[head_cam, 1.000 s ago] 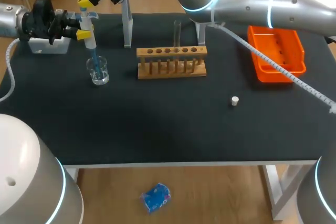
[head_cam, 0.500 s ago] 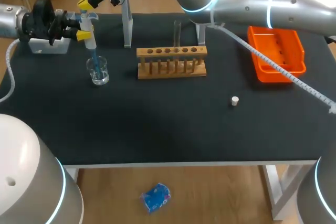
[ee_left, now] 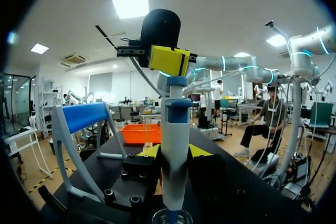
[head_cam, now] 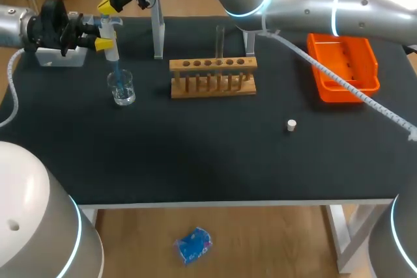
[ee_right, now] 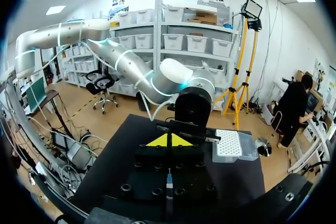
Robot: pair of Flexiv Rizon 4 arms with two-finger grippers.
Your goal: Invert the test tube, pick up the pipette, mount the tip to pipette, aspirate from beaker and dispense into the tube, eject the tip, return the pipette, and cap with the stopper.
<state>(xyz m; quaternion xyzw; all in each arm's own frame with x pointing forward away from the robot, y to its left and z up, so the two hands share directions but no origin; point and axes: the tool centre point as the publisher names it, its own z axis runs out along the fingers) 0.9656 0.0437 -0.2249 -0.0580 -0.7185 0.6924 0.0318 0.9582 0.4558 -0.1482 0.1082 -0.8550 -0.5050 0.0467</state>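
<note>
While the tip box (head_cam: 60, 56) sits at the far left edge of the table, the left gripper (head_cam: 104, 36) just beside it is closed on the barrel of the pipette (head_cam: 112, 40), one yellow finger on each side, and holds it upright. A blue tip (head_cam: 116, 69) is fitted to the pipette's lower end and reaches down into the beaker (head_cam: 122, 89), which stands directly under the gripper and holds clear liquid. Directly above the pipette's head, the right gripper (head_cam: 109, 2), whose arm reaches in across the table, has its yellow tips drawn together with nothing between them; they sit at or just above the plunger, though contact cannot be confirmed. Right of this, the pipette stand (head_cam: 157, 30) carries nothing. Further right, the test tube (head_cam: 220, 40) stands upright at the back of the wooden rack (head_cam: 213, 79), well apart from both grippers. The stopper (head_cam: 292, 124) lies loose on the mat, and the orange tray (head_cam: 315, 63) sits at the far right. Assessment: tube righting, pipette pick-up and tip mounting appear complete; aspiration is the step in hand; dispensing, tip ejection, pipette return and capping are outstanding.
</note>
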